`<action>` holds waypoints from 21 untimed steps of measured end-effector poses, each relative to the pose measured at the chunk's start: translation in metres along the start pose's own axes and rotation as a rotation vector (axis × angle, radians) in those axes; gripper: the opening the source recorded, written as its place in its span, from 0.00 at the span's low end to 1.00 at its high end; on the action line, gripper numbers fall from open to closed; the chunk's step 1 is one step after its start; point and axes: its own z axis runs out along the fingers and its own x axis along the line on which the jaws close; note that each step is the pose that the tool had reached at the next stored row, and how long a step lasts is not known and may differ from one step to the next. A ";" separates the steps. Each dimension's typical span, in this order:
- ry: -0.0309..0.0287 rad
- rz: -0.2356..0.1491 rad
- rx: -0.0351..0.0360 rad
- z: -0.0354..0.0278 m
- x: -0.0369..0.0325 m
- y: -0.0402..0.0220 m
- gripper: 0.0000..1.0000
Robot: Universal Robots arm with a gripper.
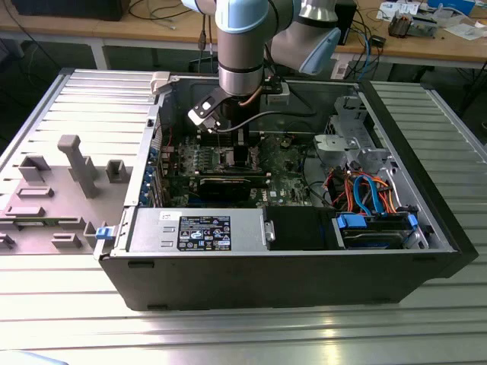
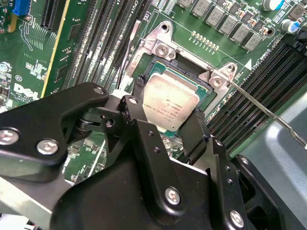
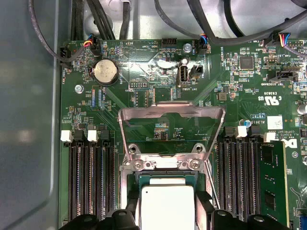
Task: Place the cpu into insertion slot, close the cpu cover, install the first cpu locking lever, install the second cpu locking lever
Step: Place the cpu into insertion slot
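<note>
My gripper (image 1: pixel 232 141) reaches down into the open computer case (image 1: pixel 289 266) over the motherboard. Both wrist views show its black fingers (image 2: pixel 194 132) against opposite edges of the cpu (image 2: pixel 169 103), a silver-topped square chip. The gripper (image 3: pixel 166 213) holds the cpu (image 3: pixel 165 203) level, right at the insertion slot (image 2: pixel 184 74), whose dark frame shows around it. Whether the chip is fully seated I cannot tell. The cpu cover (image 3: pixel 171 111) stands flipped open beyond the slot (image 3: pixel 144 179). A thin locking lever (image 2: pixel 268 112) sticks out unlatched on one side, and a second lever (image 2: pixel 127 52) on the other.
Long black memory slots (image 3: pixel 91 182) flank the socket on both sides, one holding a memory stick (image 3: pixel 273 182). A coin battery (image 3: pixel 104 72) and cable plugs sit beyond the cover. Drive cables (image 1: pixel 365 190) and a power supply (image 1: pixel 198 228) fill the case. A grey fixture tray (image 1: pixel 68 175) lies outside.
</note>
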 end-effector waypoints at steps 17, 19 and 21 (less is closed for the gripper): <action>-0.0001 0.000 0.0008 -0.0129 -0.0003 0.0007 0.62; 0.0001 0.000 0.0012 -0.0157 -0.0003 0.0009 0.62; 0.0000 0.000 0.0018 -0.0180 -0.0004 0.0011 0.60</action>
